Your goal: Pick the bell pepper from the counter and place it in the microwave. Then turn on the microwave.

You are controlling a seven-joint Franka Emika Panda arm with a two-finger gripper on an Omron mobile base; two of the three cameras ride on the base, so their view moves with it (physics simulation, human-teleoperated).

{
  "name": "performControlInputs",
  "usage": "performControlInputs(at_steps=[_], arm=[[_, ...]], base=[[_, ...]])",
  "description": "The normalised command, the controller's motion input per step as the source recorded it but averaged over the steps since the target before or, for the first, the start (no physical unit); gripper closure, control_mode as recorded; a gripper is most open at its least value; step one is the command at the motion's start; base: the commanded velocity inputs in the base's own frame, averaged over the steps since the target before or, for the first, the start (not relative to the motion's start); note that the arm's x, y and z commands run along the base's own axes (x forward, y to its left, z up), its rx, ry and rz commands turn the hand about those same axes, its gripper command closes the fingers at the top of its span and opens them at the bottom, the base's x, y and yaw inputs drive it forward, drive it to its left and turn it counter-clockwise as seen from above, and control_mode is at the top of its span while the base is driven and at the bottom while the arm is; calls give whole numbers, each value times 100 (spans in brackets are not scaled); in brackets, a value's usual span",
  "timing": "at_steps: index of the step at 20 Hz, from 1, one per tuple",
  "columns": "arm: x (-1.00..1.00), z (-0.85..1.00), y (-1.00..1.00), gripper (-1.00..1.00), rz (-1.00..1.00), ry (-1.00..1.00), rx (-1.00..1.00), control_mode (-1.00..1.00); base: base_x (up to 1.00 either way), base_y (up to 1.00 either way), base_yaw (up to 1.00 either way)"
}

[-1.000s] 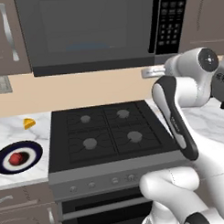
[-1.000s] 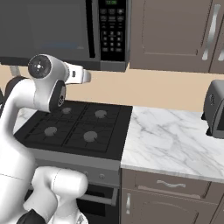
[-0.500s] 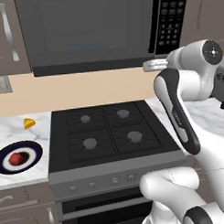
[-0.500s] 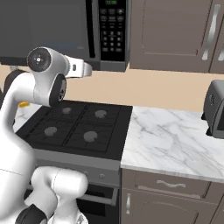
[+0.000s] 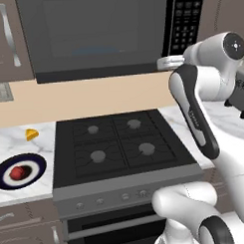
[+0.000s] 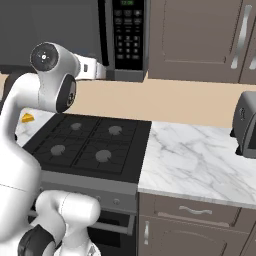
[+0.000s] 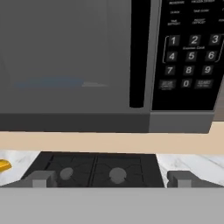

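Note:
The bell pepper point(image 5: 17, 172) is a small red lump lying on a dark-rimmed plate point(image 5: 37, 164) on the counter point(image 5: 25, 145) left of the stove. The microwave point(image 5: 96, 35) point(image 6: 55, 30) point(image 7: 65, 57) hangs over the range with its glass door shut. My gripper point(image 5: 164, 62) point(image 6: 99, 70) point(image 7: 111, 179) is held high, level with the microwave's bottom edge below the keypad point(image 5: 185, 22) point(image 7: 190, 57). It is open with nothing between its fingers, and it faces the door handle point(image 7: 137, 52).
A black stovetop point(image 5: 120, 144) point(image 6: 90, 145) lies under the microwave. A yellow wedge point(image 5: 30, 133) point(image 6: 27, 118) point(image 7: 3, 165) sits on the left counter behind the plate. A silver toaster point(image 6: 245, 125) stands on the right counter point(image 6: 200, 160).
The arm has lifted, bringing the open gripper up and closer to the microwave's lower right corner. The pepper and plate have not moved.

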Motion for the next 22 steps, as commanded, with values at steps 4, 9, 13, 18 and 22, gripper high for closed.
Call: performControlInputs(at_steps=[4, 9, 13, 18, 22], arm=[[12, 21, 0, -100, -1, 0, 0, -100], [18, 20, 0, -100, -1, 0, 0, -100], [19, 17, -5, -100, 0, 0, 0, -100], [22, 10, -9, -100, 0, 0, 1, -100], [22, 6, -11, -100, 0, 0, 0, -100]], base=[[0, 0, 0], [0, 0, 0], [0, 0, 0], [0, 0, 0], [0, 0, 0]])
